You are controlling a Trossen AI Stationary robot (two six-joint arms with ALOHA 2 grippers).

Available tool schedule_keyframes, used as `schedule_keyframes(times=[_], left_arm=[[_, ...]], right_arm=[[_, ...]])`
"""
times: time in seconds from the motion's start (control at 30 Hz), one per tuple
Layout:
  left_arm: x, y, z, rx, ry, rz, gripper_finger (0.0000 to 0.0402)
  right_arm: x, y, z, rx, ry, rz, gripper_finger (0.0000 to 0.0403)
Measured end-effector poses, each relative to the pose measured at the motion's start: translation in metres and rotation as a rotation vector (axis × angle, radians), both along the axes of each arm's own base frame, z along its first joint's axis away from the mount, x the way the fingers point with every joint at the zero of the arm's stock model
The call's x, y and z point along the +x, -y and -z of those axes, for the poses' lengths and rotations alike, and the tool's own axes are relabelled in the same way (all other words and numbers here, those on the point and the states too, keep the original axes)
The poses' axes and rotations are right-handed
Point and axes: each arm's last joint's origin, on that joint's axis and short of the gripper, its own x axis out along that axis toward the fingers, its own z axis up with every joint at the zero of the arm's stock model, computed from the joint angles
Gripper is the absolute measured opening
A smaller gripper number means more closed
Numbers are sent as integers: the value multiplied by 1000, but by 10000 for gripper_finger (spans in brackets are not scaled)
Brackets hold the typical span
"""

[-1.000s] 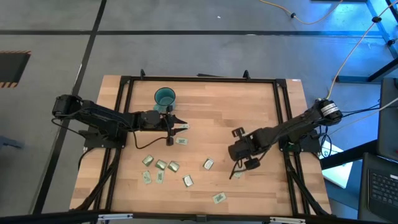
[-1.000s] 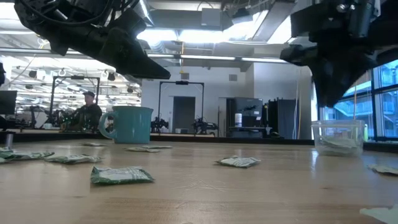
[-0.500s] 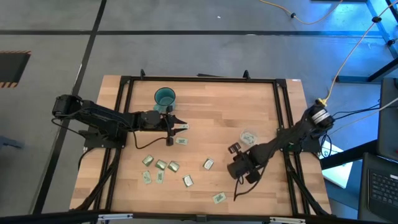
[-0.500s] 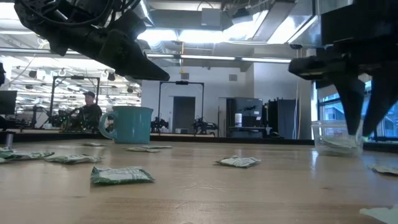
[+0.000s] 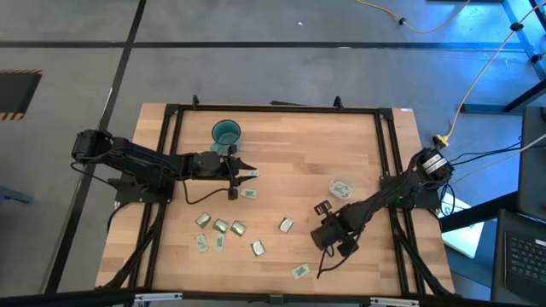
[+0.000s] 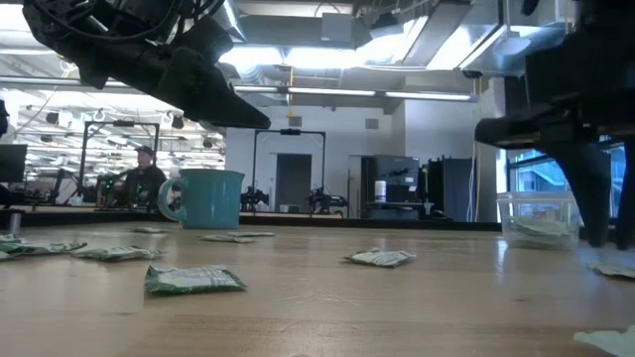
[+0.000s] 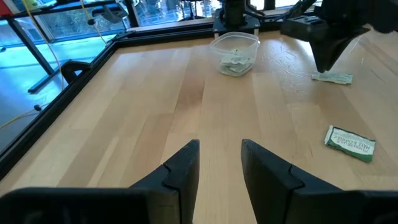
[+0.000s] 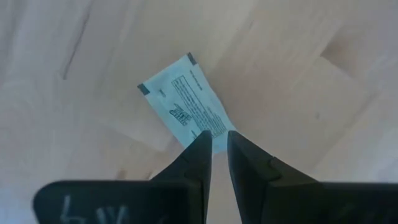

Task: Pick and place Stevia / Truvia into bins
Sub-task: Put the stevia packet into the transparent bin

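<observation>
Right hand [image 8: 214,144], fingers narrowly parted and empty, poised over a sachet [image 8: 184,104] on the desk [image 5: 290,145], evidently for pickup.

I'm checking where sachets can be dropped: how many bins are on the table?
2. The teal cup stands near the table's far edge, left of centre. The clear cup stands on the right half, with sachets inside. No other bin shows.

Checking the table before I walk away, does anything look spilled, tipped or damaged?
Nothing stands out. The teal cup and clear plastic cup stand upright, sachets lie flat and scattered on the table, and the right gripper points down at one sachet.
</observation>
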Motion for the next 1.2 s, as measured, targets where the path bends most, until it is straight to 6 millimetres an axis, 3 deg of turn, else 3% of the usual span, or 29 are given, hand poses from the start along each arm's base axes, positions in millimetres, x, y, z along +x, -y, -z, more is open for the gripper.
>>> schedule_keyframes(times=[0.17,0.57,0.9,1.1,1.2], left_arm=[[0,0,0,0,0,0,114],[0,0,0,0,0,0,114],[0,0,0,0,1,0,114],[0,0,0,0,0,0,114],[0,0,0,0,1,0,114]], right_arm=[[1,-2,11,10,-48,-8,56],[3,-3,15,8,-51,-11,53],[3,-3,15,8,-48,-10,4],[3,-1,9,16,-40,-1,2],[2,8,-7,-1,-47,23,2]])
